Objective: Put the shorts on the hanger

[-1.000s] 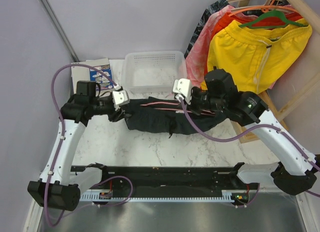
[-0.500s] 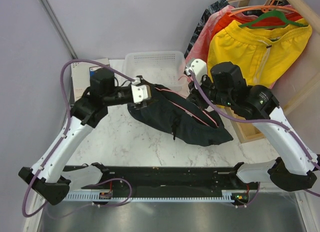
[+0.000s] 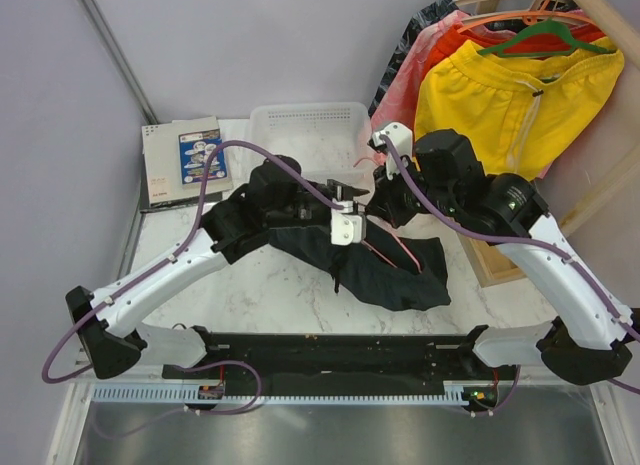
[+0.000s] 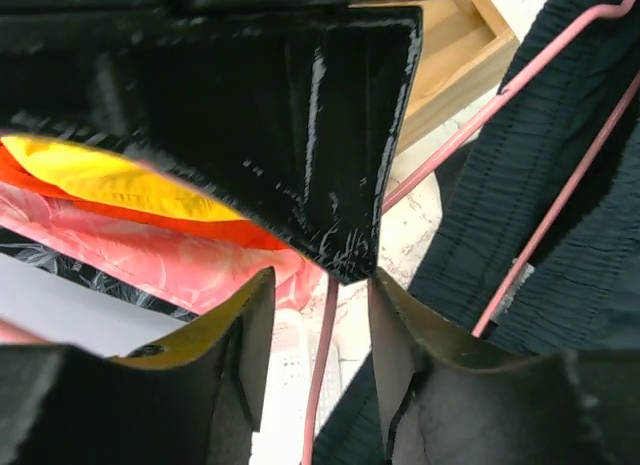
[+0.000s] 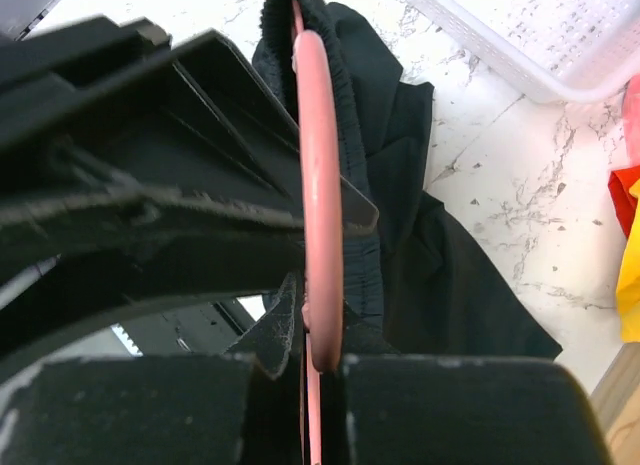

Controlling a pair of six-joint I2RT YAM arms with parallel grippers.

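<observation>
The dark shorts (image 3: 385,275) hang in a crumpled bunch down to the marble table, threaded on the pale-pink hanger (image 3: 385,250). My right gripper (image 3: 385,175) is raised above them. In the right wrist view it (image 5: 322,360) is shut on the hanger's pink rod (image 5: 318,185), with the shorts' waistband (image 5: 360,235) gathered just behind. My left gripper (image 3: 350,213) sits right beside the right one. Its jaws (image 4: 320,295) stand apart around a pink hanger wire (image 4: 323,375) without pinching it. The shorts (image 4: 530,205) fill the right of that view.
A white basket (image 3: 300,135) stands at the back centre and a book (image 3: 185,160) at the back left. Yellow shorts (image 3: 510,105) on a green hanger (image 3: 545,35) hang with other clothes at the back right, above a wooden frame (image 3: 490,260).
My left arm swung from the left end of the shorts to the centre beside the right gripper. The right gripper stayed in place with the hanger. The shorts still droop.
</observation>
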